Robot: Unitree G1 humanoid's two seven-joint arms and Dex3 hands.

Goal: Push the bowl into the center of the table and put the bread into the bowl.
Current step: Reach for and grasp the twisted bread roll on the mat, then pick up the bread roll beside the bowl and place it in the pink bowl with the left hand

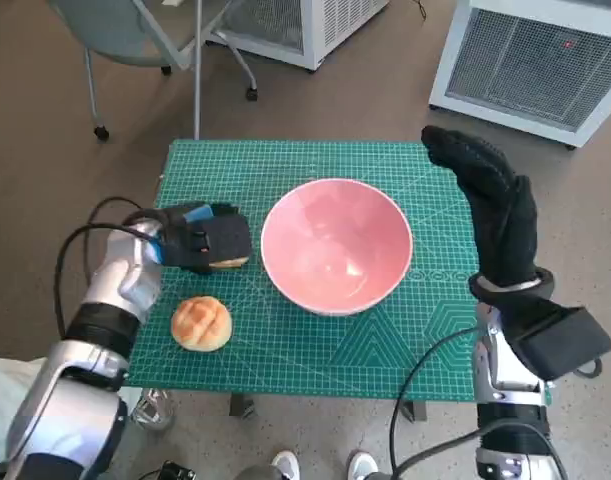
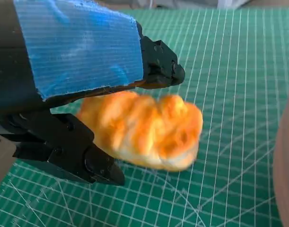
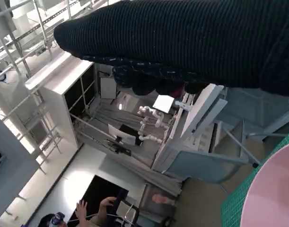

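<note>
Two bread pieces are on the green cutting mat that covers the worktop. Nearest the robot, a round scored bun lies free on the mat at the near left, apart from both hands. Just beyond it, the left robot hand lies low over an elongated golden bread roll; in the left wrist view its black fingers stand open at the roll's near end, and the roll's underside still meets the mat. To the right of that hand, near the middle of the worktop, stands the pink bowl, upright, with nothing visible inside it. At the right edge, the gloved right robot hand is raised beside the bowl with fingers extended, holding nothing. Beyond the worktop are a chair and white cabinets on the floor.
</note>
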